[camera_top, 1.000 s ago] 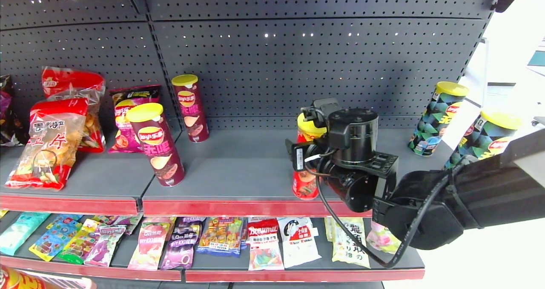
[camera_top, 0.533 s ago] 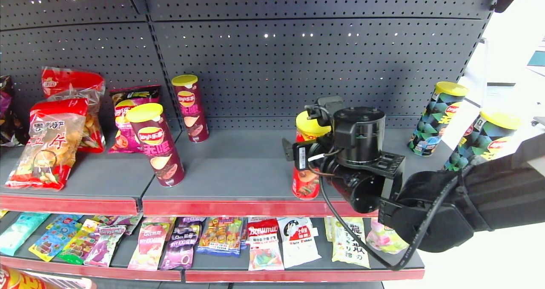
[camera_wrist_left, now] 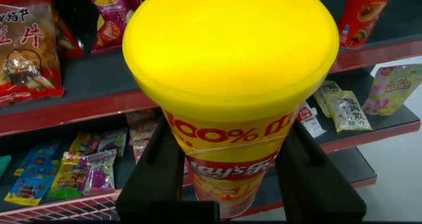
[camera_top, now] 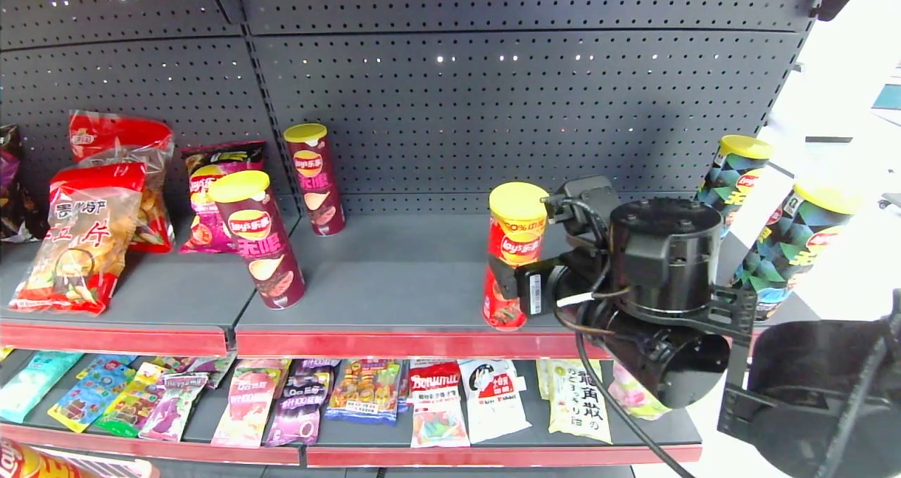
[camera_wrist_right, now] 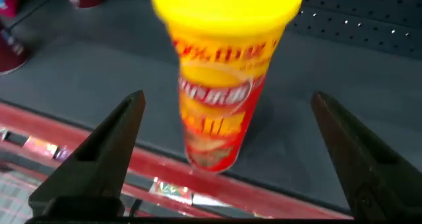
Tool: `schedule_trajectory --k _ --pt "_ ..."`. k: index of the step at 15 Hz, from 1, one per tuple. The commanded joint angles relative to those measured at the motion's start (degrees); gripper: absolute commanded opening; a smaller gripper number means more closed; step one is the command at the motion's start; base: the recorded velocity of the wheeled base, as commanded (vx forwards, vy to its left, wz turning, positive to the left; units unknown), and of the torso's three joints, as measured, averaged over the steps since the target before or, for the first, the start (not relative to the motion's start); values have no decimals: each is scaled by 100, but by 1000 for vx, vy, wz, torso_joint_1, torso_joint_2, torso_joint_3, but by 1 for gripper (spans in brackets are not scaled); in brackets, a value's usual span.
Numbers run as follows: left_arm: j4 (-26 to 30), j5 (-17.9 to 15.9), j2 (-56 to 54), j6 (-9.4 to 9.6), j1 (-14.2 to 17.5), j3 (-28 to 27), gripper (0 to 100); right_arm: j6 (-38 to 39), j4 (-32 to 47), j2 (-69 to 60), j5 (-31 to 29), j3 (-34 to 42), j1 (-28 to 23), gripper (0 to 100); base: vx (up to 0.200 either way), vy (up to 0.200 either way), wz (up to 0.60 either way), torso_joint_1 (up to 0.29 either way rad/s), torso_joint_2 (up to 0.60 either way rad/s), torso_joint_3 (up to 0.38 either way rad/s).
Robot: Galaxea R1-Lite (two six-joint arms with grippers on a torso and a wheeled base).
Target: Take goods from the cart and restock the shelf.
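Observation:
A red chip can (camera_top: pixel 512 253) with a yellow lid stands upright near the front edge of the grey shelf (camera_top: pixel 394 274). My right gripper (camera_top: pixel 524 284) hangs just to its right, open. In the right wrist view the can (camera_wrist_right: pixel 221 112) stands beyond the right gripper (camera_wrist_right: pixel 229 100), apart from both spread fingers (camera_wrist_right: pixel 112 138). A second red can (camera_wrist_left: pixel 227 105) with a yellow lid sits between the fingers (camera_wrist_left: pixel 155 168) of my left gripper (camera_wrist_left: pixel 229 141), which is shut on it in front of the shelving.
Two purple cans (camera_top: pixel 259 235) (camera_top: pixel 314 179) and snack bags (camera_top: pixel 84 231) stand on the shelf's left part. Two dark patterned cans (camera_top: pixel 732 182) (camera_top: pixel 802 231) stand at its right end. Flat packets (camera_top: pixel 436 393) fill the lower shelf. Bare shelf lies between the purple cans and the red can.
My right gripper has drawn back to the right and away from the red can, which stays standing at the shelf's front edge.

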Motion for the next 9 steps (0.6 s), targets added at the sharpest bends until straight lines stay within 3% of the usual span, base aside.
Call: schedule_trajectory --k 1,5,6,7,8,9 --pt "-3 1 10 -1 -5 2 0 4 2 -408 19 413 287 100 0 0 0 0 0 0" --pt "-3 -26 36 -1 -5 29 0 -14 2 -1331 80 923 647 100 0 0 0 0 0 0" --pt "-3 -26 107 -10 -5 2 0 -58 37 -1823 441 1222 498 100 0 0 0 0 0 0" --pt "-12 -26 203 -10 -5 -24 0 -207 90 -2254 880 1485 -21 100 0 0 0 0 0 0" --pt "-29 -43 326 -10 -5 -59 0 -585 90 -2667 1425 1784 -891 100 0 0 0 0 0 0" --pt "-29 -43 335 -10 -5 -59 0 -612 90 -2702 1460 1802 -961 100 0 0 0 0 0 0"
